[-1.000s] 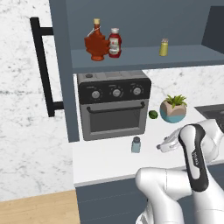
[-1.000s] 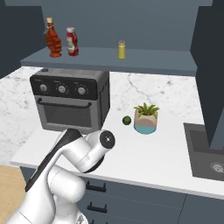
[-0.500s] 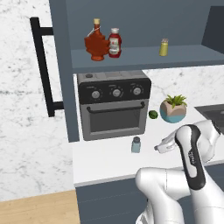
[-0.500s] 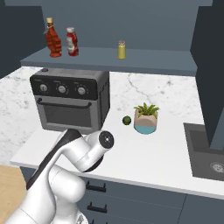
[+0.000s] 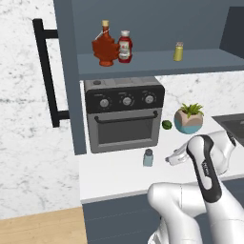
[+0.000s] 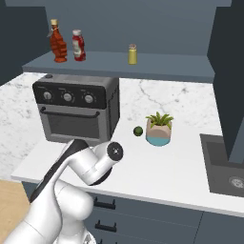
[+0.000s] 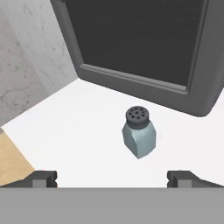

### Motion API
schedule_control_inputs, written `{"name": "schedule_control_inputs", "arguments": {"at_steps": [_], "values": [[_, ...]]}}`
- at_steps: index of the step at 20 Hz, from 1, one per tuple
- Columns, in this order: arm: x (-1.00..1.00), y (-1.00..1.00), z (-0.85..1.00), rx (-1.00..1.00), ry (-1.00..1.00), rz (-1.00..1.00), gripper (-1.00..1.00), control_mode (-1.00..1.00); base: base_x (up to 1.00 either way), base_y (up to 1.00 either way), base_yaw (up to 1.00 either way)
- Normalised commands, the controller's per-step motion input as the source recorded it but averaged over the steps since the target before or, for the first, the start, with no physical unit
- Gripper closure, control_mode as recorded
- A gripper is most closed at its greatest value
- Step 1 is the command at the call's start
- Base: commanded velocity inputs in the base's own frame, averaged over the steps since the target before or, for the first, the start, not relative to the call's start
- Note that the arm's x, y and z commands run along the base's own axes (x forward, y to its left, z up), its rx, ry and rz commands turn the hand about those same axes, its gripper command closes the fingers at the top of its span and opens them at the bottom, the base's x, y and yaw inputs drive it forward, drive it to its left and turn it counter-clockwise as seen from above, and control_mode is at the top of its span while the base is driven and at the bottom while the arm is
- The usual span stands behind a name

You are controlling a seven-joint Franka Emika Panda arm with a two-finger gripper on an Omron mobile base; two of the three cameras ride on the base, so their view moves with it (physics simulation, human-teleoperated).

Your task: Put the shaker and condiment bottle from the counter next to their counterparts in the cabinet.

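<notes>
The shaker (image 7: 139, 138) stands on the white tabletop (image 7: 87, 131) at frame centre, before the toaster oven (image 7: 144, 43). The claw (image 7: 112, 178) hovers wide apart, holding nothing. The condiment bottle (image 5: 125, 46) sits on the cabinet (image 5: 157, 62) shelf, upper centre.

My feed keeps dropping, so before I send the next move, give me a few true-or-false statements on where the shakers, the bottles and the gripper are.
1. The small pale blue-grey shaker stands upright on the white counter in front of the dark toaster oven. True.
2. The gripper is shut on that shaker. False: its fingertips are spread wide, short of the shaker, touching nothing.
3. The red ketchup-style bottle stands on the cabinet shelf beside the maple-leaf-shaped red-brown bottle. True.
4. The small yellow shaker is on the counter by the potted plant. False: it is on the shelf.
</notes>
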Motion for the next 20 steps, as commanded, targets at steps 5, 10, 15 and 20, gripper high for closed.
{"name": "schedule_control_inputs", "arguments": {"at_steps": [5,10,15,20], "values": [[0.31,0.0,-0.16,0.0,0.0,0.0,-1.0,-1.0,0.0,0.0,0.0],[0.3,0.0,-0.36,-0.06,0.0,0.02,-1.0,-1.0,0.0,0.0,0.0],[0.05,0.08,-0.15,-0.05,0.0,0.01,-1.0,-1.0,0.0,0.0,0.0],[0.03,0.11,0.0,-0.02,0.0,0.02,-1.0,-1.0,0.0,0.0,0.0]]}}
